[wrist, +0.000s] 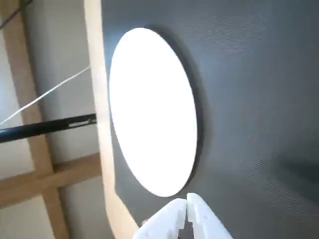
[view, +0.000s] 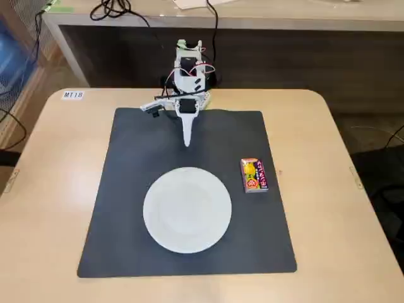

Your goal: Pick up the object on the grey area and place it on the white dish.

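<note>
One white dish (view: 187, 210) (bare) on grey area (view: 132, 158), object (view: 254, 175) beside it

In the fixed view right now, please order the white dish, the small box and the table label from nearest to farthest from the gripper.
From the gripper:
1. White dish, just below the fingertips, mid-mat.
2. Small box, to the right on the grey mat.
3. Table label, far upper left on the tabletop.
</note>
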